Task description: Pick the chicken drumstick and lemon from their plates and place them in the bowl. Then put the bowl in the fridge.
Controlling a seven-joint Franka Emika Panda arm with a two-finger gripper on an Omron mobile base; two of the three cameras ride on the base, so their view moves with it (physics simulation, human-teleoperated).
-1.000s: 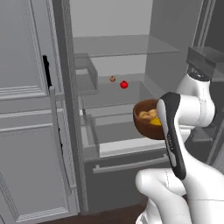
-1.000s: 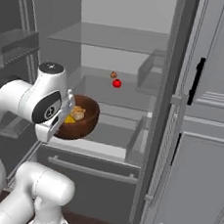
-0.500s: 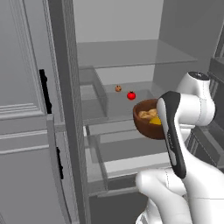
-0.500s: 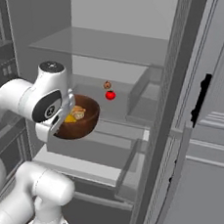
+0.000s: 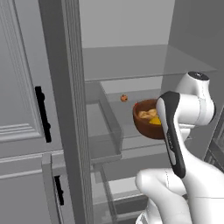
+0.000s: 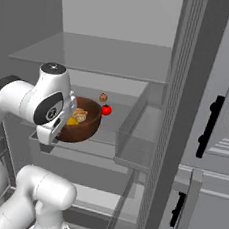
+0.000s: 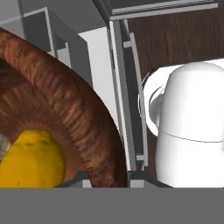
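We see fingers (image 7: 107, 175) pinching bowl (image 6: 82, 128) rim w/ lemon (image 7: 30, 159) & drumstick (image 5: 148, 114) inside, held in the open fridge (image 5: 131, 61) above its glass shelf.

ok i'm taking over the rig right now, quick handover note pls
Gripper: shut on the bowl's rim, carrying it.
Bowl: held in the air in front of the open fridge, at the level of the shelf below the glass one.
Lemon and chicken drumstick: both in the bowl.
Done: both foods loaded, bowl brought to the fridge.
Left: set the bowl on a shelf, release, pull the arm back. A small red fruit and a brownish item sit further back on that shelf.
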